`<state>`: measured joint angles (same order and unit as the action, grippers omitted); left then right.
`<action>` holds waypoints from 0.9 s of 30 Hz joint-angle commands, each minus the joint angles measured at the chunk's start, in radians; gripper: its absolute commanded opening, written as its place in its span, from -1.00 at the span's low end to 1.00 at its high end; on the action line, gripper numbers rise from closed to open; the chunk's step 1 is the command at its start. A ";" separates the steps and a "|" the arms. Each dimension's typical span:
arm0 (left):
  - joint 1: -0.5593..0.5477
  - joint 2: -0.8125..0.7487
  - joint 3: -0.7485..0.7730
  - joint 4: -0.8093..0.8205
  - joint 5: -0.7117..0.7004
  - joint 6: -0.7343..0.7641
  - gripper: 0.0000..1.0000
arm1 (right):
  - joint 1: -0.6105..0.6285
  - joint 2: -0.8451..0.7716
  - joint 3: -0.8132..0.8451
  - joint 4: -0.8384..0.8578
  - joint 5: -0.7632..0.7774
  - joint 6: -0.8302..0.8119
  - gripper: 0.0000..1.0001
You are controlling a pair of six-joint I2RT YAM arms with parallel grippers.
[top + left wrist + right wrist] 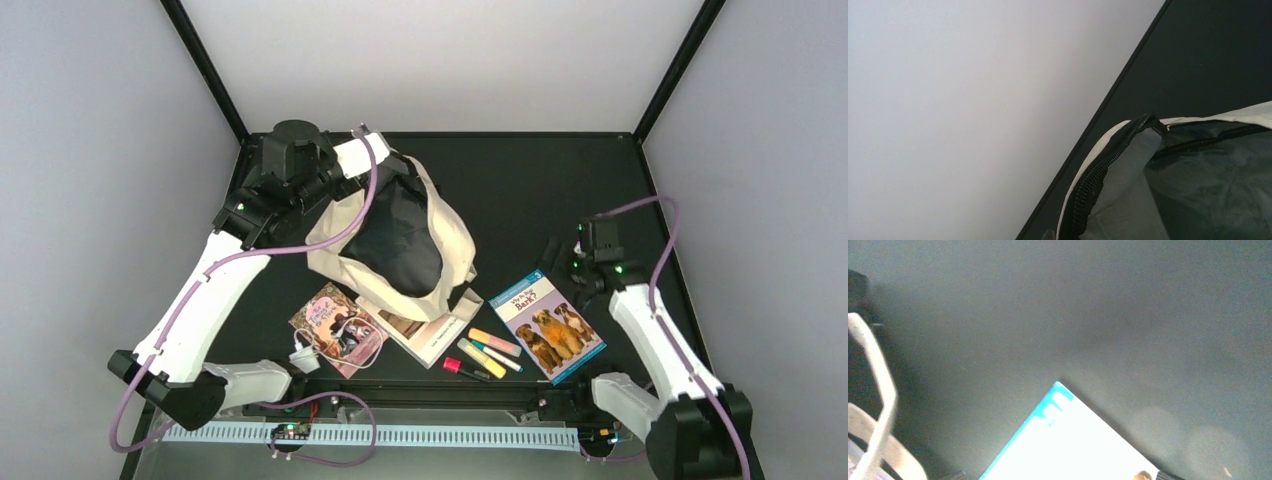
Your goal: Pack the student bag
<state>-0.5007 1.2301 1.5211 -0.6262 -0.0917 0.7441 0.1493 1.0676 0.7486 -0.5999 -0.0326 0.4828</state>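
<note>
One student bag, three books, left gripper pinching bag, right gripper spread

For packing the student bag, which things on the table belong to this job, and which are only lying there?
Belong to the job:
student bag
dog book
pink book
third book, partly under the bag
markers
white charger with its cable

Only there, not for packing:
white toothed strip at the near edge
purple cables of the arms

Bare table lies open right of the bag. Books and markers crowd its near side; the left arm blocks its far-left corner.
</note>
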 commanded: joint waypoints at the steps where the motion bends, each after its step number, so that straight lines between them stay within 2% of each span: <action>1: 0.012 -0.058 -0.002 0.035 0.023 -0.021 -0.97 | 0.001 -0.160 -0.078 -0.223 0.141 0.188 1.00; 4: 0.012 -0.055 -0.005 0.002 0.039 -0.054 -0.97 | -0.001 -0.199 -0.104 -0.357 0.171 0.304 1.00; 8: 0.012 -0.080 -0.044 0.011 0.068 -0.055 -0.97 | -0.001 -0.173 -0.169 -0.471 0.115 0.470 1.00; 11: 0.013 -0.091 -0.056 0.000 0.092 -0.066 -0.97 | -0.003 -0.153 -0.221 -0.472 0.056 0.532 1.00; 14: 0.013 -0.094 -0.056 -0.009 0.102 -0.078 -0.97 | -0.002 -0.156 -0.232 -0.451 0.082 0.570 1.00; 20: 0.012 -0.091 -0.054 -0.003 0.115 -0.092 -0.97 | -0.001 -0.053 -0.370 -0.216 -0.080 0.603 1.00; 25: 0.013 -0.076 -0.043 0.013 0.110 -0.094 -0.97 | 0.001 -0.023 -0.298 -0.051 -0.054 0.517 0.96; 27: 0.012 -0.070 -0.036 0.017 0.106 -0.094 -0.97 | 0.001 -0.008 -0.277 0.095 -0.102 0.479 0.90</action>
<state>-0.4965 1.1652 1.4483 -0.6693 0.0048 0.6701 0.1482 1.0348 0.4770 -0.9428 -0.0147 1.0042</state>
